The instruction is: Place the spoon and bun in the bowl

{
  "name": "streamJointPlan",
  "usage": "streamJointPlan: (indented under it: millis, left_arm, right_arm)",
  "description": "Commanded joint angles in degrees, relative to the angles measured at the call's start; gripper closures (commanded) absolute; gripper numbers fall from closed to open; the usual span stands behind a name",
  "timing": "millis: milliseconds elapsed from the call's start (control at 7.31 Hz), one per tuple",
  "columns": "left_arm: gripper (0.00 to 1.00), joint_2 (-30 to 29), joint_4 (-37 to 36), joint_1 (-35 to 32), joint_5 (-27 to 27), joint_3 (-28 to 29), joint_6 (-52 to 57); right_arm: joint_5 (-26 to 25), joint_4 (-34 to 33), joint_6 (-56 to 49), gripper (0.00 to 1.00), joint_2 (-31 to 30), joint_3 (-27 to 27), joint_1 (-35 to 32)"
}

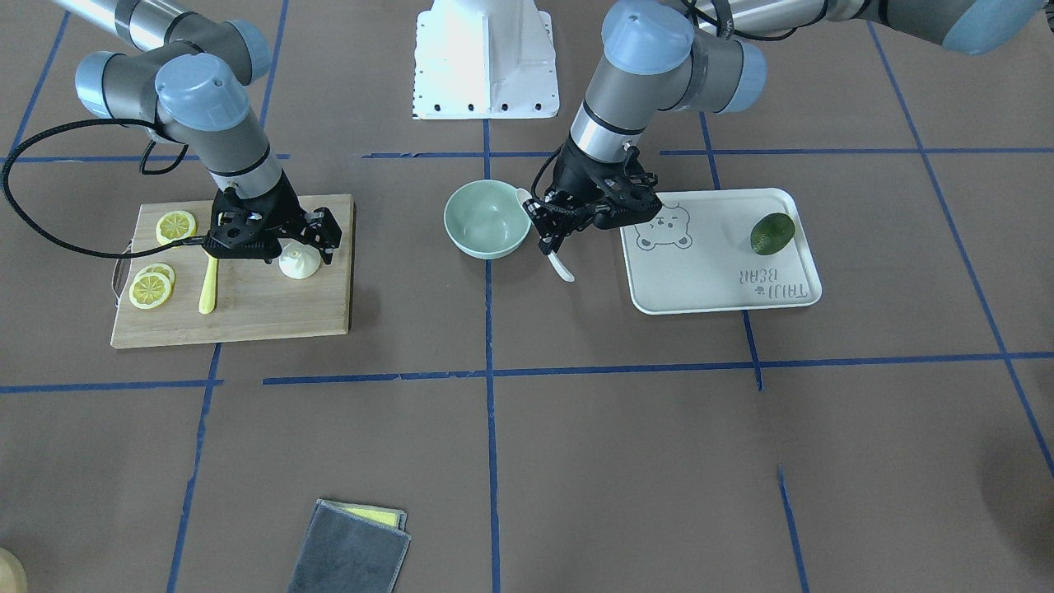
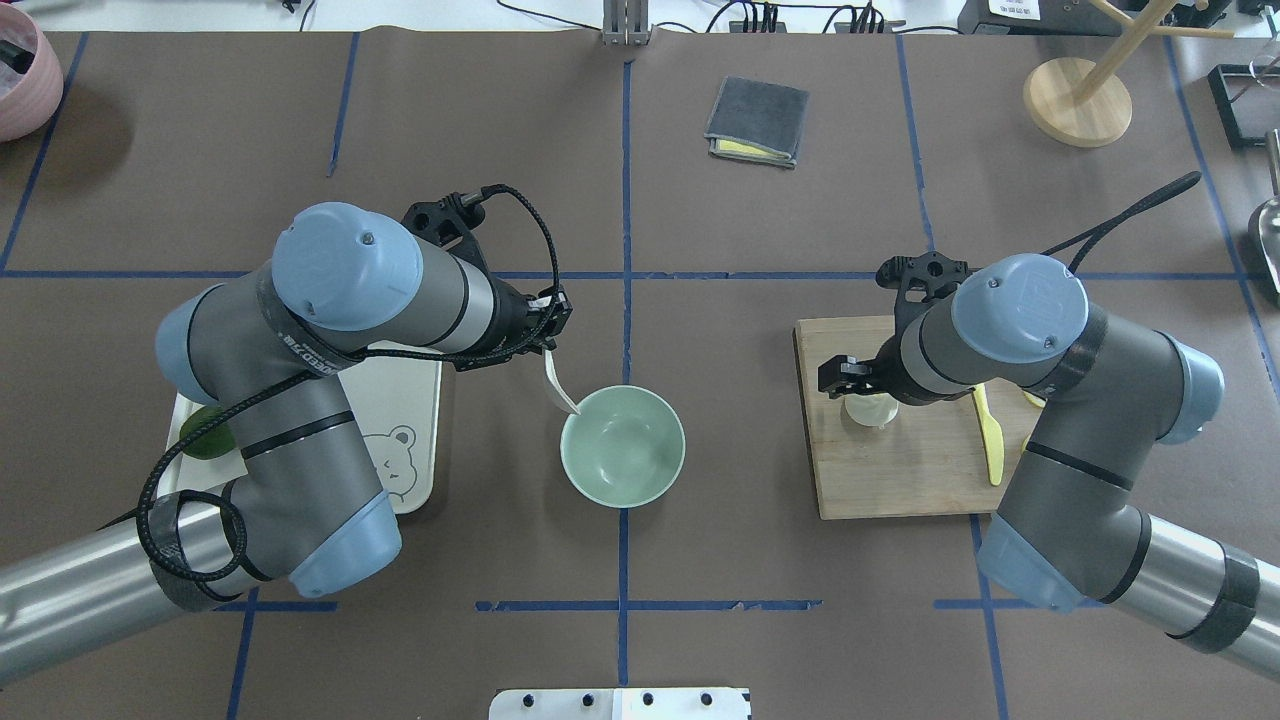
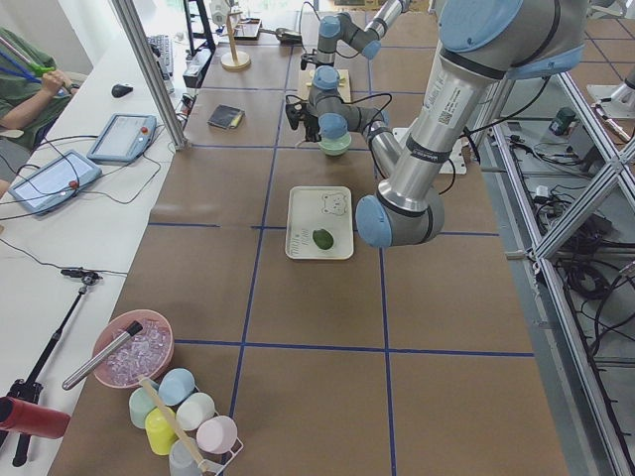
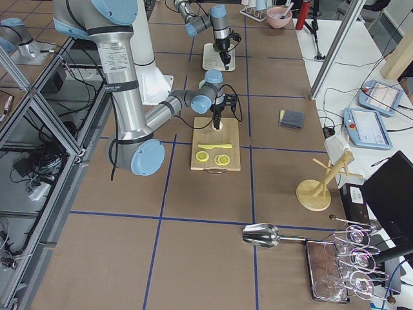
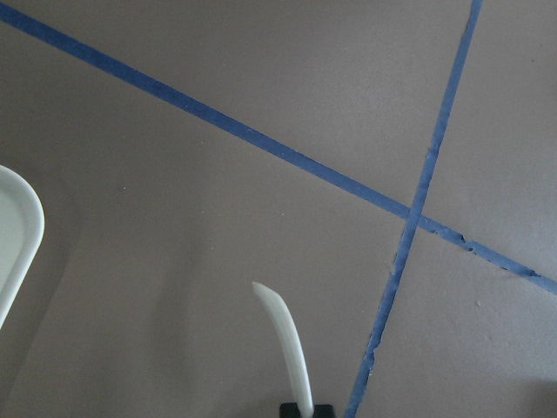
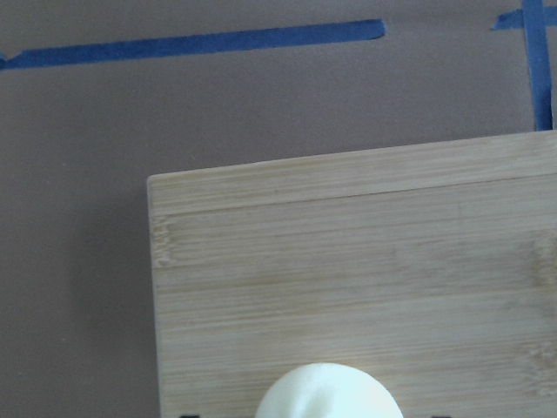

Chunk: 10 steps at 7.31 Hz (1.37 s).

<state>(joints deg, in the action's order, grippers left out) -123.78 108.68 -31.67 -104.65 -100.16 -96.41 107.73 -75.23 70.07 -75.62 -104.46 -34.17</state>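
Both arms are mid-task. Under the right gripper (image 1: 298,245) the grained bamboo board (image 1: 263,309) is lying flat. Just beside the left gripper (image 1: 556,237) the smooth, round mint bowl (image 1: 487,235) is sitting empty. The left gripper is clamping the glossy off-white spoon (image 5: 291,348) along its handle, scoop close to the rim. That drop looks in hand, calling for a short carry over the bowl and a release. The right gripper is hovering, jaws spread either side of the pleated, soft-looking white bun (image 1: 299,262) directly beneath. Lowering and a gentle pinch seem next.
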Motion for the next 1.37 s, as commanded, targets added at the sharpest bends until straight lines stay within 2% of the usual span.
streamJointPlan:
  millis: [0, 137, 274, 410, 821, 1094, 1231]
  left_arm:
    - [1.00, -0.7, 0.0, 0.1, 0.0, 0.0, -0.7]
    - [1.00, -0.7, 0.0, 0.1, 0.0, 0.0, -0.7]
    - [1.00, -0.9, 0.0, 0.1, 0.0, 0.0, -1.0]
    - [1.00, -1.5, 0.1, 0.4, 0.0, 0.5, -2.4]
    - [1.00, -2.0, 0.1, 3.1, 0.2, 1.2, -4.8]
    - [1.00, -3.2, 1.2, 5.0, 3.3, 2.3, -5.6]
    - [0.89, -3.5, 2.4, 5.1, 3.4, 2.9, -6.7]
  right_arm:
    - [0.5, 0.0, 0.0, 0.30, -0.3, -0.1, -0.1]
    - [0.5, -0.1, 0.1, 0.57, -0.3, -0.5, -0.2]
    - [0.7, -0.1, 0.0, 0.89, -0.4, -0.5, -0.2]
    - [0.8, -0.1, 0.0, 1.00, -0.3, -0.7, -0.3]
    - [1.8, -0.8, 0.0, 1.00, -0.3, -3.4, -1.9]
    - [4.5, -0.8, 0.0, 1.00, 0.0, -3.7, -4.8]
    - [4.8, -0.7, 0.0, 1.00, 0.1, -3.8, -4.9]
